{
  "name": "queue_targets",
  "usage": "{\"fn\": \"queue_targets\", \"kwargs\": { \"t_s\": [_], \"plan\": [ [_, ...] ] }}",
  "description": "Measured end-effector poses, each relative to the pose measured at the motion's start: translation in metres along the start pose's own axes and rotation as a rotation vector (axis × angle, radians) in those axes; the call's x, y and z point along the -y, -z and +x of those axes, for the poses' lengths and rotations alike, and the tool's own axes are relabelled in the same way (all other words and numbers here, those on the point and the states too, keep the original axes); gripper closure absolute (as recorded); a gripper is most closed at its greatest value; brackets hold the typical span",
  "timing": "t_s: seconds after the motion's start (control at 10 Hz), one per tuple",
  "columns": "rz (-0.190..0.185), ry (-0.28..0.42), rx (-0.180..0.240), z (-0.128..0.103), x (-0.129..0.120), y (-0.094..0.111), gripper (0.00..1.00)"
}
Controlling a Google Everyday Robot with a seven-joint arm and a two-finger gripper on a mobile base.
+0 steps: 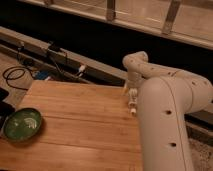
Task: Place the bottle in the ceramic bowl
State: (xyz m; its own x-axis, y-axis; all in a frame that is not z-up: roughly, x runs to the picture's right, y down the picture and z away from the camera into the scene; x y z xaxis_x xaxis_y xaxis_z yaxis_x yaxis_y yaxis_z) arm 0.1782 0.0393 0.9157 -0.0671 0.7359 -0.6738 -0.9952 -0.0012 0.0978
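Camera view has the gripper (131, 90) at the far right edge of the worktop (80, 125), pointing down from the bent wrist of the arm (165, 115). The bottle (132, 104) is directly under it, a slim white shape, horizontal, at that same edge. Whether the gripper has closed on the bottle I cannot tell, nor whether the bottle rests on the wood or hangs just clear.

The bowl (14, 134) sits at the near left corner of the worktop, well apart from the bottle, with bare wood between them.

The step in hand looks like securing the bottle before the carry. To do it well, the grip should sit squarely around the body, not the narrower cap end, so the bottle cannot swing or slip. Lift straight up first, since the bottle is right at the edge and a sideways nudge could tip it off. Then travel leftward across the worktop, high enough to pass over the bowl's rim, stop above the bowl's middle, lower close to the glaze, and only then let go, so the bottle does not bounce out.
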Motion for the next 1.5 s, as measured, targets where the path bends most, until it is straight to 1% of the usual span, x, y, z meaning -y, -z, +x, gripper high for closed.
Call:
{"fn": "queue_targets", "kwargs": {
  "t_s": [0.1,0.3,0.6,0.8,0.9,1.0,1.2,1.3,1.4,1.5],
  "plan": [
    [-0.001,-0.003,-0.009,0.0,0.003,-0.004,0.35],
    [-0.017,-0.014,-0.03,0.002,0.007,-0.013,0.35],
    [-0.039,-0.028,-0.078,0.003,0.009,-0.035,0.35],
    [-0.049,-0.039,-0.098,0.005,0.013,-0.043,0.37],
    [-0.052,-0.038,-0.092,0.006,0.011,-0.043,0.44],
    [-0.055,-0.042,-0.08,0.006,0.01,-0.04,0.55],
    [-0.059,-0.049,-0.064,0.007,0.012,-0.037,0.74],
    [-0.063,-0.051,-0.058,0.007,0.012,-0.035,0.87],
    [-0.065,-0.05,-0.055,0.007,0.011,-0.034,0.95],
    [-0.069,-0.048,-0.05,0.007,0.01,-0.032,0.99]
  ]
}}
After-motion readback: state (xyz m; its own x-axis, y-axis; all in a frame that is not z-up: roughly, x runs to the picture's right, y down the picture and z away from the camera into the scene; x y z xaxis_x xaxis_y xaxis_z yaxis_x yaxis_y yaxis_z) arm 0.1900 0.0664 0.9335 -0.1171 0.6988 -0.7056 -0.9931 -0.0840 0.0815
